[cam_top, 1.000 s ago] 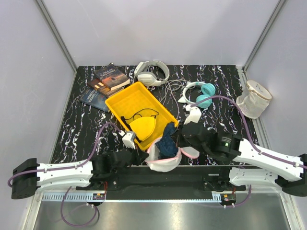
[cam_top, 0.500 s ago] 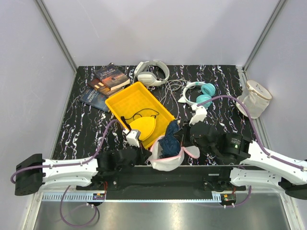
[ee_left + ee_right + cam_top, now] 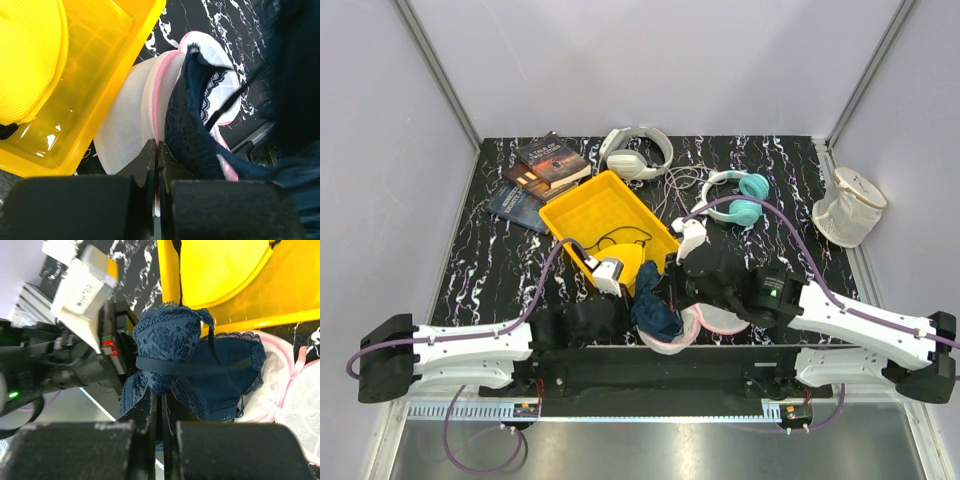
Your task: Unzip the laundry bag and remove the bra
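Observation:
The laundry bag point(image 3: 692, 327), white mesh with a pink rim, lies open at the table's near edge beside the yellow tray. It also shows in the left wrist view point(image 3: 131, 125) and in the right wrist view point(image 3: 295, 405). My left gripper point(image 3: 158, 150) is shut on the bag's pink rim. The bra point(image 3: 655, 305), dark navy lace, hangs partly out of the bag. My right gripper point(image 3: 161, 402) is shut on the bra point(image 3: 185, 355) and holds it above the bag's opening. The bra also shows in the left wrist view point(image 3: 187, 130).
A yellow tray point(image 3: 582, 212) holds a yellow pouch point(image 3: 625, 260). Books point(image 3: 545, 170) lie at the back left. White headphones point(image 3: 635, 152) and teal headphones point(image 3: 740, 195) lie at the back. A cream mesh bag point(image 3: 848, 207) stands at the right edge.
My right gripper has moved left with the navy bra, drawing it over the bag toward the tray. My left arm has shifted slightly right, still holding the bag's rim.

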`<act>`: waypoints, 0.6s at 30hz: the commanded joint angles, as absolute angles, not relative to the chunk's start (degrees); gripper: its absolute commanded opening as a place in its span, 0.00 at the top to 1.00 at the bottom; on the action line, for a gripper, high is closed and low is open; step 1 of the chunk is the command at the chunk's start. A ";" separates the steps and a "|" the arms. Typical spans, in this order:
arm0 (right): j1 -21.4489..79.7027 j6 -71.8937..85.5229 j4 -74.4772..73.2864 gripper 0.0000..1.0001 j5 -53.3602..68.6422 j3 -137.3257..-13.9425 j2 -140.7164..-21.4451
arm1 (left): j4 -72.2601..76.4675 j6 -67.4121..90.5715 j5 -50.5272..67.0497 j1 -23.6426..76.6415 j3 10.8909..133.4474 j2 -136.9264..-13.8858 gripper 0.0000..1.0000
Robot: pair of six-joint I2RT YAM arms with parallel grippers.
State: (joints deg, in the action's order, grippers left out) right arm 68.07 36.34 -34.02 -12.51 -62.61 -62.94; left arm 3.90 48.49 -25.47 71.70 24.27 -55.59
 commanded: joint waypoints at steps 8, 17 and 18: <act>67.41 32.87 -31.55 1.00 -19.42 -67.67 -53.62 | 6.33 51.42 -28.21 71.54 20.83 -52.56 1.00; 64.69 26.20 -40.15 1.00 -29.61 -78.12 -54.05 | 6.24 52.38 -27.77 71.46 18.99 -52.12 1.00; 63.90 24.89 -40.60 1.00 -30.14 -78.92 -54.57 | 6.24 52.56 -27.86 71.54 18.81 -51.95 1.00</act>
